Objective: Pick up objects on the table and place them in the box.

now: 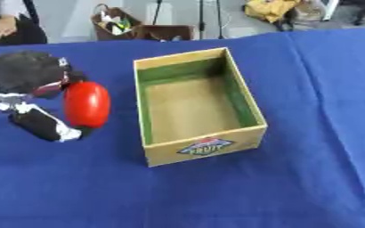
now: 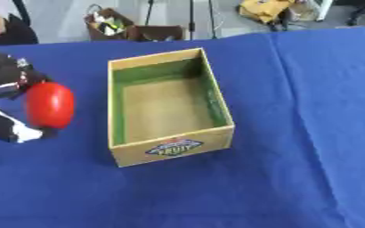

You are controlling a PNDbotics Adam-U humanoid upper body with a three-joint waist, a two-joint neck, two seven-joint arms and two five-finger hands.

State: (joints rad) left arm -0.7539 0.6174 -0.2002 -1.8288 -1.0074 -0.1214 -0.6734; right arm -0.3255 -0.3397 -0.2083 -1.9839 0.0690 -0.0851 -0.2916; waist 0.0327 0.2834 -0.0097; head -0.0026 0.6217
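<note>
A smooth red oval object (image 1: 87,104) is held at the left of the blue table, just left of the box. My left hand (image 1: 31,79) is curled round it, with the black palm behind it and a thumb (image 1: 45,126) below it. The open wooden box (image 1: 195,103) stands in the middle of the table, with green inner walls, a bare brown floor and a fruit label on its front. Nothing lies inside it. My right hand shows in neither view.
A blue cloth (image 1: 310,133) covers the table. Beyond the far edge stand a brown basket (image 1: 114,24) with items, tripod legs and a yellow bundle (image 1: 269,9). A person sits at the far left corner.
</note>
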